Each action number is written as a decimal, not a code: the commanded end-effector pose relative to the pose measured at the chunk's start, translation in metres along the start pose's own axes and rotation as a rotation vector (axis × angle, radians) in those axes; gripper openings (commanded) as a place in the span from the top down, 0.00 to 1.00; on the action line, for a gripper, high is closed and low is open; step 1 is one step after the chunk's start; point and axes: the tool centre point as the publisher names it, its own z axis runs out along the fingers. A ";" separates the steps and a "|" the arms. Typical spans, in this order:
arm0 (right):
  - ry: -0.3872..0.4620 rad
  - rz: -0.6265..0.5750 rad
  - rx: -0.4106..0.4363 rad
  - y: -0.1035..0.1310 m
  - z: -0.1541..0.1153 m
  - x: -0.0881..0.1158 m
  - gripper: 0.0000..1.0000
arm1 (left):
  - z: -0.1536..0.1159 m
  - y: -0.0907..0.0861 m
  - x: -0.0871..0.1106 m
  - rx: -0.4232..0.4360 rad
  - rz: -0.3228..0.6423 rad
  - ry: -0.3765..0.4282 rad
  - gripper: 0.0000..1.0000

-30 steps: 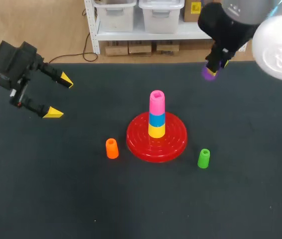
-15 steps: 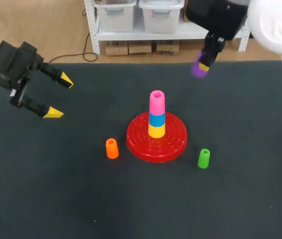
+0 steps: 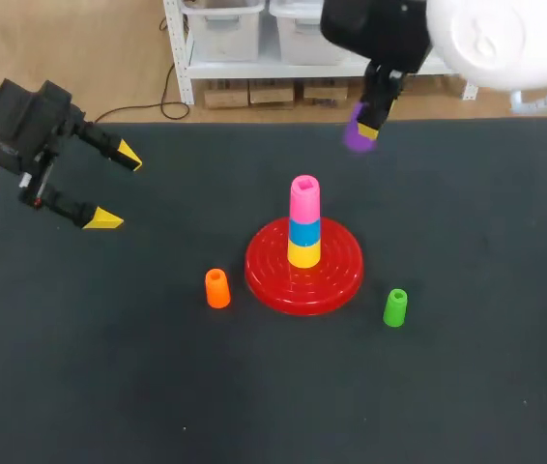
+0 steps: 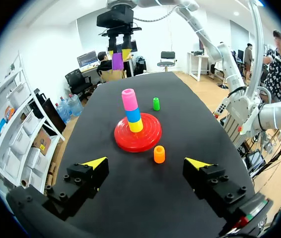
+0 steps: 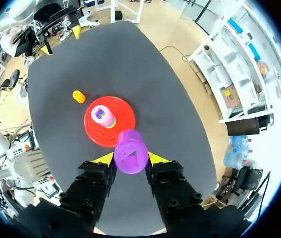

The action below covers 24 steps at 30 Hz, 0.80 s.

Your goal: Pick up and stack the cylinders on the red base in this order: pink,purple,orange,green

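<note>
Purple cylinder (image 3: 359, 136), clenched in the right tool (image 3: 365, 129), hangs above the counter (image 3: 467, 387) far of the red base (image 3: 339, 280), lifted to top the pink cylinder (image 3: 303, 199); left tool (image 3: 115, 187) gapes empty.

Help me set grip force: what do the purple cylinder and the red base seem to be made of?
Purple cylinder: probably moulded plastic with a smooth satin finish. Its even colour and hollow top with a shaped opening suggest this.
Red base: likely hard, fairly glossy plastic, since its moulded concentric ridges catch faint highlights.
</note>
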 end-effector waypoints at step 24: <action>0.002 -0.160 -0.034 0.037 -0.004 -0.014 1.00 | 0.000 0.001 0.001 0.001 0.001 -0.001 0.00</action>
